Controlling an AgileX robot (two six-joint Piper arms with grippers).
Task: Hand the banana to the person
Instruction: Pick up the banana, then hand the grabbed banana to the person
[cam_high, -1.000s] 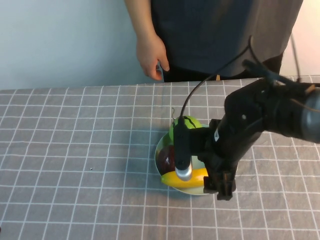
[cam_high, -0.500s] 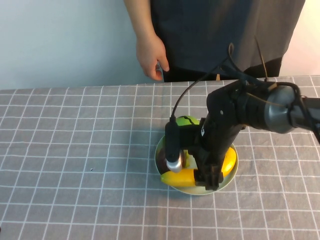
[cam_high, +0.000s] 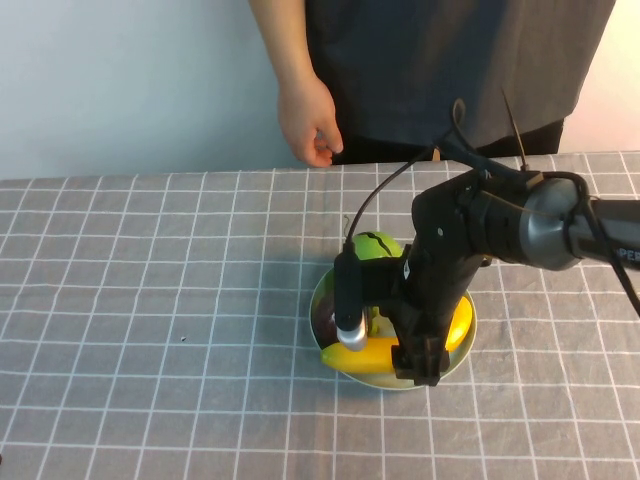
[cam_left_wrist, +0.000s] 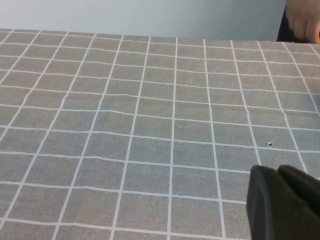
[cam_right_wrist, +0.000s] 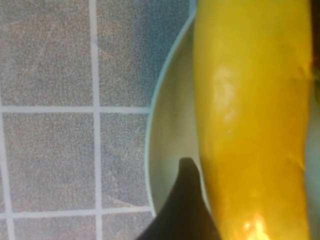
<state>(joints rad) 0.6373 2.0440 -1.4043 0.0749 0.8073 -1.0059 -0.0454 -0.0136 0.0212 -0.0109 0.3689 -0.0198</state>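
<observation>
The yellow banana (cam_high: 365, 355) lies in a pale green bowl (cam_high: 447, 367) along its near rim. My right gripper (cam_high: 415, 365) is down in the bowl over the banana, and its jaws stand open astride it. In the right wrist view the banana (cam_right_wrist: 250, 125) fills the right part of the frame, with one dark fingertip (cam_right_wrist: 187, 205) close beside it and the other finger out of frame. The person's bare hand (cam_high: 310, 125) hangs at the table's far edge. My left gripper (cam_left_wrist: 280, 200) is shut and empty above bare cloth and does not show in the high view.
A round green striped fruit (cam_high: 377, 245) and a dark red-purple fruit (cam_high: 327, 322) share the bowl. A grey checked cloth (cam_high: 150, 330) covers the table. My right arm's cable arcs over the bowl.
My right gripper swung left and came down into the bowl onto the banana. The person's hand has shifted slightly. In the last half second the arm barely moved.
</observation>
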